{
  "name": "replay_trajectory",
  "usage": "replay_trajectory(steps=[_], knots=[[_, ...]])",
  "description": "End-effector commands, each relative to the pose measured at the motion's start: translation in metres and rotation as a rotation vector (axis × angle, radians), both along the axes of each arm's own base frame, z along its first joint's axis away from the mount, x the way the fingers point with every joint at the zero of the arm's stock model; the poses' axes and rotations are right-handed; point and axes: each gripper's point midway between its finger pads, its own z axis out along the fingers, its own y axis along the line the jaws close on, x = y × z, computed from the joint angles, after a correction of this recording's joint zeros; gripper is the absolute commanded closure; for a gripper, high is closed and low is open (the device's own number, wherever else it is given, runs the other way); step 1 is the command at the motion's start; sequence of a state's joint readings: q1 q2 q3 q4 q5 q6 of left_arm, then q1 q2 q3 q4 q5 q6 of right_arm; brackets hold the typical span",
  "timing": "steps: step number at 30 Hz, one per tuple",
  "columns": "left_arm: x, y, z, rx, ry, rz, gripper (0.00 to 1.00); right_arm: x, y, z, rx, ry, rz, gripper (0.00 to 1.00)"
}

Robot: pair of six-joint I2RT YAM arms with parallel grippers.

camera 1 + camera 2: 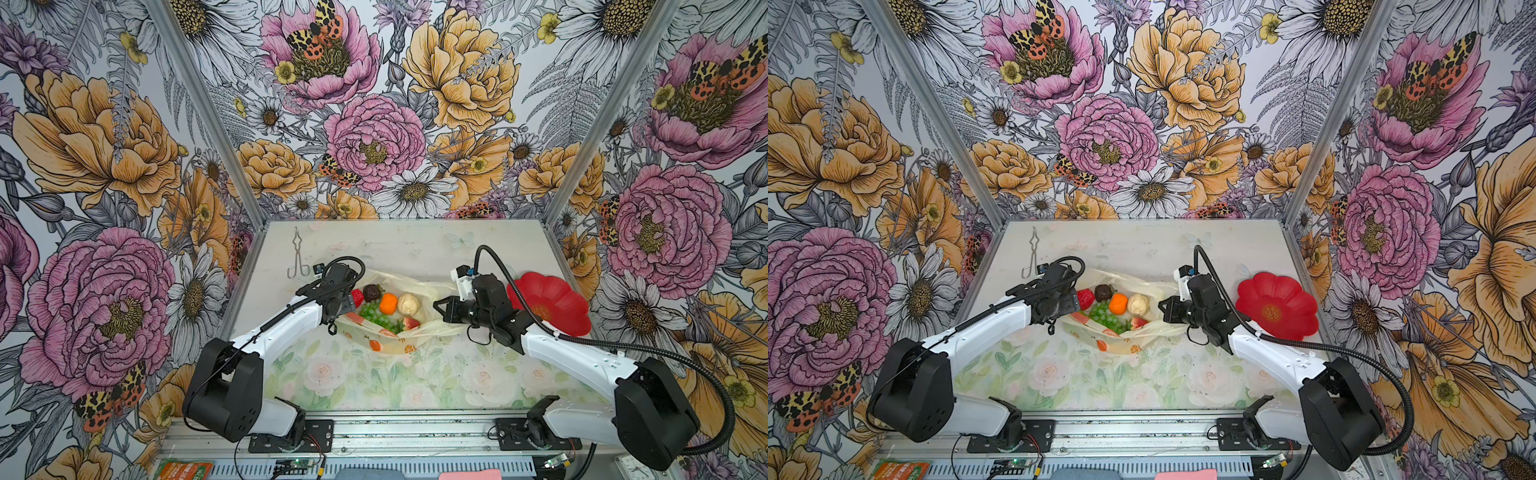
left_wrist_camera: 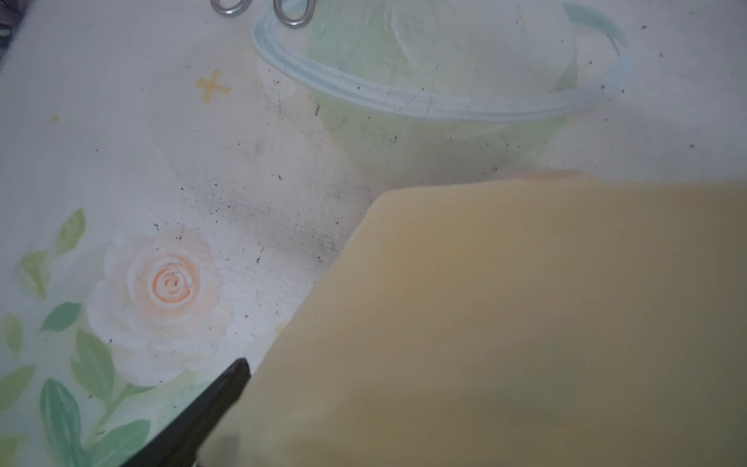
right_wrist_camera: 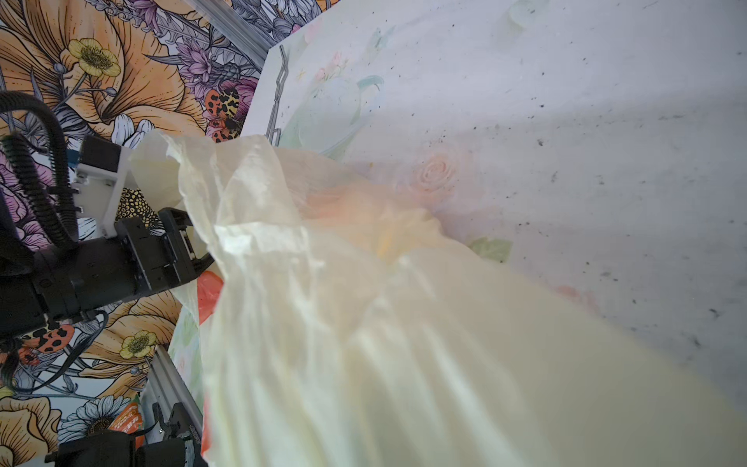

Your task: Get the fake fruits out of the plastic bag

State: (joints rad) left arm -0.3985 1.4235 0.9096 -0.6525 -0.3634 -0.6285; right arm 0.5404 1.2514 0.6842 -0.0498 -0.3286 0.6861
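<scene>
right hand was pinched closed on the rim of the plastic bag, which lay in the middle of the table with its mouth spread and the fake fruits heaped inside. left hand sat at the opposite rim, beside the strawberry; its jaws were apart, but film partly hid them, so how far they were open could not be told. the likely trouble: closing there might catch thin film instead of fruit, collapsing the bag's mouth or tearing it from the right hand's pinch.
</scene>
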Motion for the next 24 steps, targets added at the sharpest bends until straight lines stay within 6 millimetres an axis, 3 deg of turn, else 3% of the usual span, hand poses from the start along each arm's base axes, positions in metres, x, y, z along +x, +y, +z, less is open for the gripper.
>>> replay_trajectory(steps=[1,7,13,18,24], knots=[[0.014,-0.014,-0.008,-0.091,-0.015,-0.046,0.27,0.000,0.004,0.025,0.028,-0.065,0.017,1.00],[0.013,-0.007,0.000,-0.164,-0.102,-0.026,0.71,0.010,-0.011,0.036,0.130,-0.043,-0.028,1.00],[-0.006,0.022,-0.010,-0.350,-0.210,0.078,0.98,0.040,-0.044,0.041,0.348,0.025,-0.111,1.00],[-0.018,0.050,-0.022,-0.425,-0.220,0.184,1.00,0.050,-0.051,0.014,0.364,0.122,-0.148,1.00],[-0.010,0.024,-0.006,-0.358,-0.188,0.052,1.00,0.028,-0.024,-0.017,0.141,0.192,-0.058,1.00]])
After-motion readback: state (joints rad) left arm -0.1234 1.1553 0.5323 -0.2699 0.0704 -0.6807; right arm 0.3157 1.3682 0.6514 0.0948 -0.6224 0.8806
